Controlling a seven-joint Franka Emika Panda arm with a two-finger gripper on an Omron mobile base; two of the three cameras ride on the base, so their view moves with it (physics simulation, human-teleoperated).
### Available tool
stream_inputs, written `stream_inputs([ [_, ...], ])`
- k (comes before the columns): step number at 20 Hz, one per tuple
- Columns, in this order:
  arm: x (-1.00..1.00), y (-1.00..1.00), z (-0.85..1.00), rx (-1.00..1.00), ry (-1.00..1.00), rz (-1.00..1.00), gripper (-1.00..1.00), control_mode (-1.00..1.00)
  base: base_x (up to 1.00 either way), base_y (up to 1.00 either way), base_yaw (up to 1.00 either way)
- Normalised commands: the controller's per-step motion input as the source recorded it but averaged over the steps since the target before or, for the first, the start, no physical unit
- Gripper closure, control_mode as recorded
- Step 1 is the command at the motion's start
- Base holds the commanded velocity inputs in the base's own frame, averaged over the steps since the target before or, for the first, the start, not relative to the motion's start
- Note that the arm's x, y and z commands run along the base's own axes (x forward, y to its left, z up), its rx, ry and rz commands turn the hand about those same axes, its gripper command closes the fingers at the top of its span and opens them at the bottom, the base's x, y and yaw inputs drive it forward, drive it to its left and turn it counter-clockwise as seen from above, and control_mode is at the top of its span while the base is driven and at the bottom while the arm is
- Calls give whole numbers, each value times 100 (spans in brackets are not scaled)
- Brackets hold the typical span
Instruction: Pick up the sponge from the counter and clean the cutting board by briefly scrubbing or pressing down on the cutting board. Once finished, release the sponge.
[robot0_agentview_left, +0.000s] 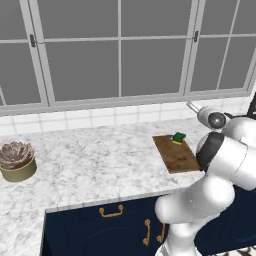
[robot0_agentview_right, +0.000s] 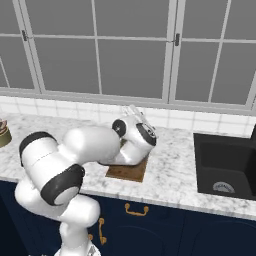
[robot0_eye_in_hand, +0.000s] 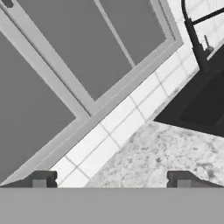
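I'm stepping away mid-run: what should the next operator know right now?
Gripper: jaws wide open, holding nothing, raised and pointed at the window and back wall tiles, with the sink off to one side.
Sponge: lies on the far end of the cutting board, which lies on the counter.
Done: sponge is on the board and released.
Left: whether scrubbing took place cannot be told from here; if it did, nothing remains.

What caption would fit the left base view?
Sponge resting on the cutting board, released, with the robot's gripper open and raised.
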Motion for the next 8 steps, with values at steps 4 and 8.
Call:
stream_inputs([
  [4, -86, 20, 100, 21, -17, 2, -100, -100, 0, 0, 0],
  [8, -74, 33, 100, 19, -11, 3, -100, -100, 0, 0, 0],
])
